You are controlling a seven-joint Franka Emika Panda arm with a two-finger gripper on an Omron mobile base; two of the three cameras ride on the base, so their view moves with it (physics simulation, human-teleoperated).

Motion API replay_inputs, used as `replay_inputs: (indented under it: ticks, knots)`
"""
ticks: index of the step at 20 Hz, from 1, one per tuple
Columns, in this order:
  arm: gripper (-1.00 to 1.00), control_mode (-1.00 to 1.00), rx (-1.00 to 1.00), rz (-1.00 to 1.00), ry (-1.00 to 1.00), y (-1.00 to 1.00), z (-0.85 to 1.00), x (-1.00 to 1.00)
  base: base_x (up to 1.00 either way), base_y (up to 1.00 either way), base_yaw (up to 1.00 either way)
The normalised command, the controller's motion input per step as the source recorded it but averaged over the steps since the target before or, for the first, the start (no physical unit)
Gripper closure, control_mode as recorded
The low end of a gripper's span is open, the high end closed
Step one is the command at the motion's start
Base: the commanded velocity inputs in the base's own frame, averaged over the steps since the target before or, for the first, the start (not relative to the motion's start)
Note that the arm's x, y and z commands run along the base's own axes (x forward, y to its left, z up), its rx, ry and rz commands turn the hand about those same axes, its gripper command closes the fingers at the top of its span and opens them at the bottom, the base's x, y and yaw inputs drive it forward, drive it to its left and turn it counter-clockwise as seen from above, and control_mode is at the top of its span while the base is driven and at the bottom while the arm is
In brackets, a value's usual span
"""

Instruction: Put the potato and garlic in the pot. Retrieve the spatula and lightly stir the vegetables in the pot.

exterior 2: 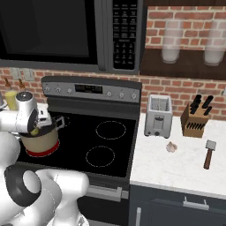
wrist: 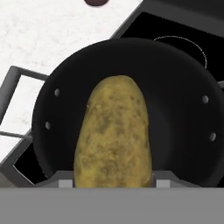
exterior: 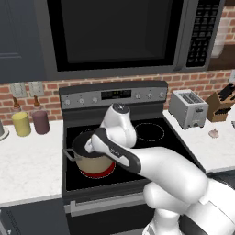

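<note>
In the hand view the potato [wrist: 113, 135], a long yellowish-tan lump, hangs between the fingers of my gripper [wrist: 113, 181], which is shut on it. Directly below it lies the dark inside of the pot [wrist: 179, 113]. The tan pot [exterior: 94, 163] stands on the front left burner, and my hand hovers just over its rim. From the right, the gripper [exterior 2: 39, 126] holds the potato [exterior 2: 34, 131] above the pot [exterior 2: 40, 142]. The garlic [exterior 2: 171, 147] lies on the right counter, with the spatula [exterior 2: 209, 153] further right.
The burner under the pot glows red [exterior: 98, 173]. A toaster [exterior: 188, 109] and a knife block [exterior: 220, 105] stand on the right counter. Yellow [exterior: 21, 123] and maroon [exterior: 40, 121] canisters stand on the left counter. A microwave [exterior: 114, 34] hangs over the stove.
</note>
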Motion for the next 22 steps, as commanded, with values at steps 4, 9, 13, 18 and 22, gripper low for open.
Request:
replay_inputs:
  ticks: [4, 9, 13, 18, 22]
  knots:
    - [1.00, -1.00, -0.04, -0.06, 0.00, 0.21, -0.14, 0.08, 0.00, 0.00, 0.00]
    - [-1.00, -1.00, -0.04, -0.08, 0.00, 0.01, -0.15, 0.12, 0.00, 0.00, 0.00]
    - [-1.00, -1.00, -0.01, -0.08, 0.02, 0.00, -0.06, 0.23, 0.00, 0.00, 0.00]
    - [-1.00, -1.00, 0.00, -0.02, -0.03, -0.03, 0.08, -0.15, 0.00, 0.00, 0.00]
    - [-1.00, -1.00, 0.00, -0.01, -0.07, -0.16, 0.51, -0.38, 0.00, 0.00, 0.00]
